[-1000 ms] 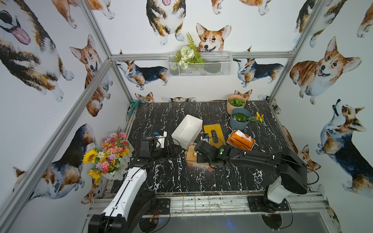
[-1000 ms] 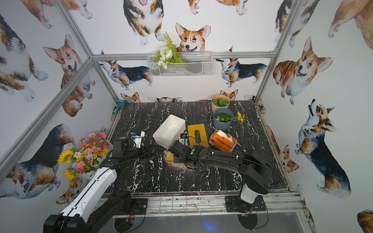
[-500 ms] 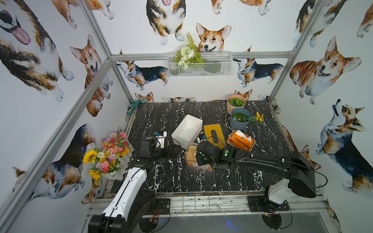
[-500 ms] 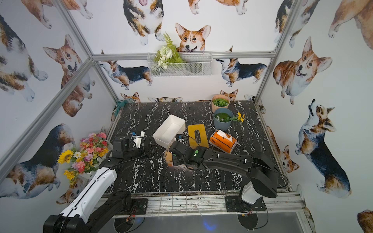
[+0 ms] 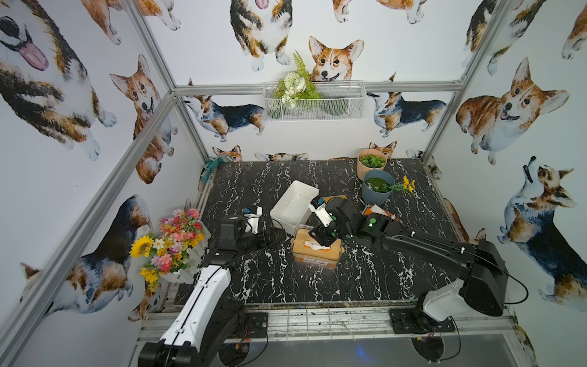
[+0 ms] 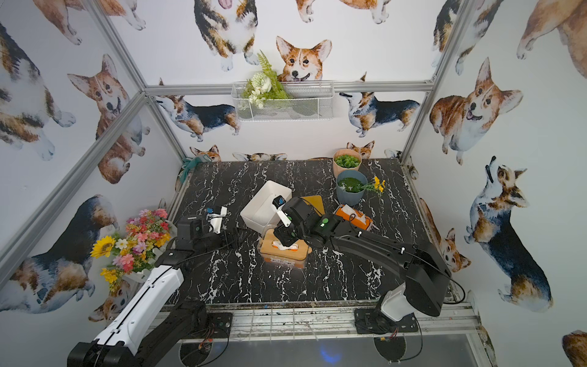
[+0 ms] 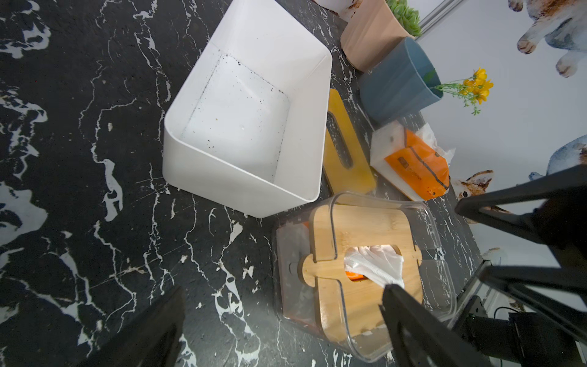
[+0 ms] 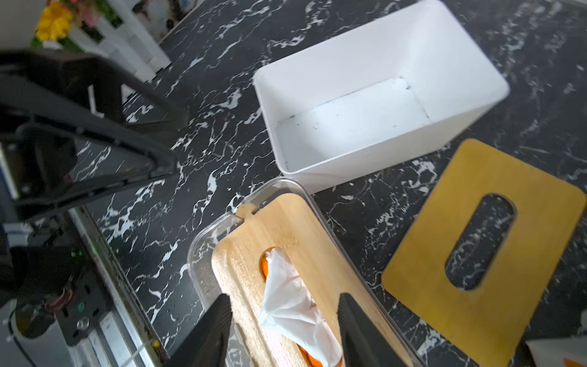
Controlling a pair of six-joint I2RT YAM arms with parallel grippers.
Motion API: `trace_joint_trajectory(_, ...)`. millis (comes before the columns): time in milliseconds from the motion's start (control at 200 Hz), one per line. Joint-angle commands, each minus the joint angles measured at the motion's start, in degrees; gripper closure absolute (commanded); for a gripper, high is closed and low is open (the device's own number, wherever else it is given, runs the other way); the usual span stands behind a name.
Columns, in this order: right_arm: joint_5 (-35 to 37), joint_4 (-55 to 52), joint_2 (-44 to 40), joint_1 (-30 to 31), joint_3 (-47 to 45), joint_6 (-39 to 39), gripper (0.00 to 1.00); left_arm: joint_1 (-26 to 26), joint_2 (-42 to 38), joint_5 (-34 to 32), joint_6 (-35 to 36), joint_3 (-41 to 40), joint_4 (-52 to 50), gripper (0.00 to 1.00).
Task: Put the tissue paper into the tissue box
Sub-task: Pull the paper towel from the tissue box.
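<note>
The clear tissue box point(image 5: 317, 254) with its wooden lid point(image 7: 359, 228) stands mid-table, in both top views point(image 6: 284, 251). An orange pack shows through the slot. White tissue paper point(image 8: 292, 302) sticks up out of the slot point(image 7: 373, 262). My right gripper point(image 8: 283, 297) hovers over the lid point(image 5: 320, 236), open, one finger on each side of the tissue and clear of it. My left gripper point(image 7: 284, 289) is open and empty, held above the table just left of the box point(image 5: 270, 236).
An empty white bin point(image 5: 293, 206) sits right behind the tissue box. A loose yellow slotted lid point(image 8: 444, 254) and a second orange tissue pack point(image 6: 354, 217) lie to its right. Two plant pots point(image 5: 376, 190) stand at the back right, a flower bunch point(image 5: 171, 244) at the left edge.
My right gripper's jaws have spread apart and let go of the tissue, which stays standing in the slot. The left arm has not moved.
</note>
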Motion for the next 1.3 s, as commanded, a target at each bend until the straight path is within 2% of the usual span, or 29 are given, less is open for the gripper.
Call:
trace_joint_trajectory(0, -7.79, 1.07, 0.94, -0.50, -0.26, -15.34, 0.46, 0.08, -0.01, 0.62, 0.19, -0.12, 1.05, 0.00)
trace_joint_trajectory(180, -11.02, 1.96, 2.78, -1.24, -0.34, -27.51, 0.52, 0.10, -0.33, 0.61, 0.19, -0.20, 1.13, 0.00)
trace_joint_trajectory(405, -15.96, 3.29, 2.22, -3.32, -2.98, -37.88, 0.63, 0.10, -0.50, 0.73, 0.28, -0.20, 1.13, 0.00)
trace_joint_trajectory(495, -15.85, 2.40, 2.13, -3.62, -3.32, -40.57, 0.66, 0.10, -0.79, 0.46, 0.28, -0.16, 1.13, 0.00)
trace_joint_trajectory(841, -16.14, -4.47, 5.95, -4.90, -0.16, -43.65, 0.67, 0.01, -1.03, 0.71, 0.28, -0.34, 1.23, 0.00)
trace_joint_trajectory(1296, -18.55, -11.85, 13.53, -6.02, 5.41, -43.68, 0.69, 0.01, -1.01, 0.71, 0.37, -0.42, 1.29, 0.00)
